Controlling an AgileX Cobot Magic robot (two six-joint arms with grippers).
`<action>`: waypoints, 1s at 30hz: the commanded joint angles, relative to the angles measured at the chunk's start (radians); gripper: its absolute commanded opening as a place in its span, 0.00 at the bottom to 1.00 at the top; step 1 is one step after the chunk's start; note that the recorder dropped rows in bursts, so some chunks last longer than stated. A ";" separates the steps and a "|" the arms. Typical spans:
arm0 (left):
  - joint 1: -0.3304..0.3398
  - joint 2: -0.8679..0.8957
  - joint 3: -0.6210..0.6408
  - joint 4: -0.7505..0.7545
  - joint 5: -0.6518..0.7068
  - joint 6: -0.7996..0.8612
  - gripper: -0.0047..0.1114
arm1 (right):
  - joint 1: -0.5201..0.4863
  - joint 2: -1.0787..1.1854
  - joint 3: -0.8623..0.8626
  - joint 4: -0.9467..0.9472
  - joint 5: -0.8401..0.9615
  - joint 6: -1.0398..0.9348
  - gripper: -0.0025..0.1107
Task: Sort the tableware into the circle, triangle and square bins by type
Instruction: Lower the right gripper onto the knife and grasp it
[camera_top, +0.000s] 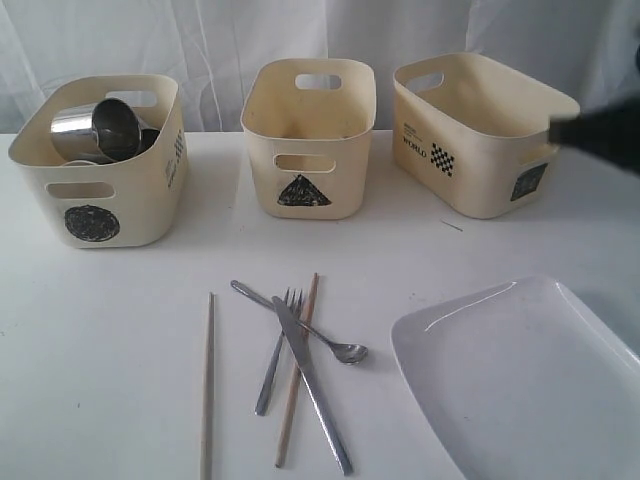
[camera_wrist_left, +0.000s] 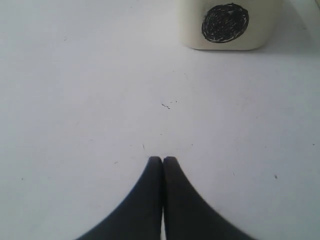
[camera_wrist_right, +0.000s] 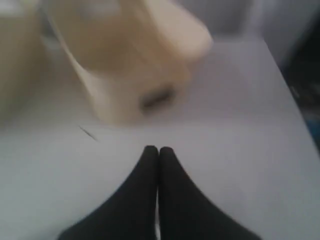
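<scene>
A steel spoon (camera_top: 349, 352), fork (camera_top: 272, 365) and knife (camera_top: 312, 385) lie crossed on the white table, over one wooden chopstick, with another to their left. The large white plate (camera_top: 530, 380) lies at the front right. Two steel mugs (camera_top: 115, 128) (camera_top: 72, 125) sit in the circle bin (camera_top: 120, 200). No bowl shows clearly. My left gripper (camera_wrist_left: 163, 160) is shut and empty over bare table, short of the circle bin (camera_wrist_left: 227, 25). My right gripper (camera_wrist_right: 159, 150) is shut and empty near the square bin (camera_wrist_right: 135, 75); its arm (camera_top: 600, 135) is a dark blur.
The triangle bin (camera_top: 300, 150) stands at the back middle and the square bin (camera_top: 470, 160) at the back right, both looking empty from here. A white curtain hangs behind the table.
</scene>
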 joint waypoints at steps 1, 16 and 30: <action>0.001 -0.005 0.004 -0.006 -0.005 0.000 0.04 | 0.006 0.066 0.002 0.157 0.463 -0.180 0.02; 0.001 -0.005 0.004 -0.006 -0.005 0.000 0.04 | 0.638 0.393 -0.329 0.945 0.533 -0.815 0.02; 0.001 -0.005 0.004 -0.006 -0.005 0.000 0.04 | 0.644 0.650 -0.443 1.037 0.553 -0.933 0.41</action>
